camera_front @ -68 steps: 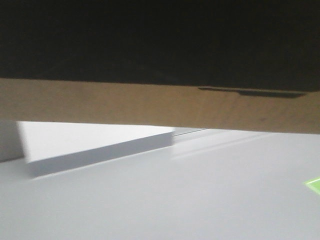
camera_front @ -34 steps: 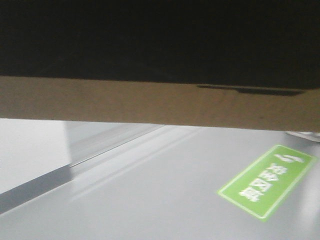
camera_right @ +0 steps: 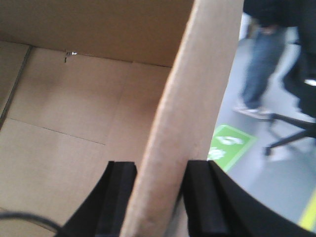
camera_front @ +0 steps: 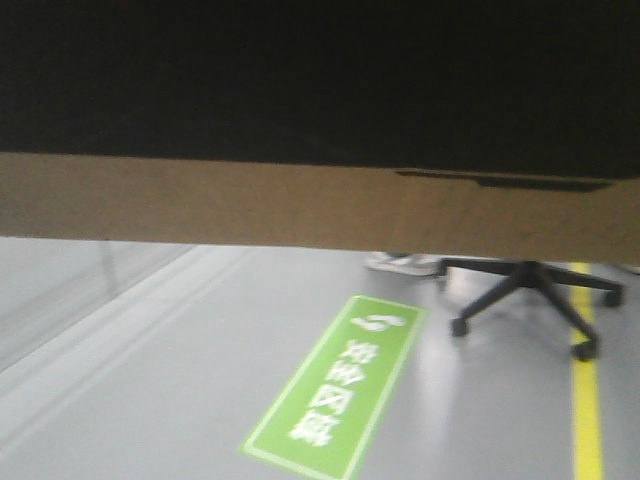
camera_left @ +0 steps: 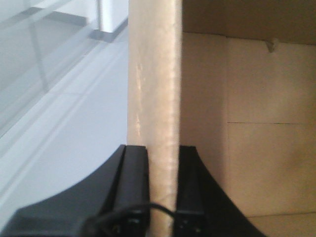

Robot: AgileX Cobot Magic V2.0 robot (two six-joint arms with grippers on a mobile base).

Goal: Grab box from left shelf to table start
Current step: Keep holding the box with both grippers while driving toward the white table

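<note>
The left gripper (camera_left: 160, 154) and right gripper (camera_right: 159, 168) each clamp a box (camera_front: 320, 200) wall. Seemingly empty, light; walls may flex.

Grey floor (camera_front: 150, 400), green sign (camera_front: 335, 385), chair (camera_front: 530, 300).

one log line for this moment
box held | left jaws shut on box wall | right jaws shut on box wall | ahead: green floor sign, chair | table not in view
</note>
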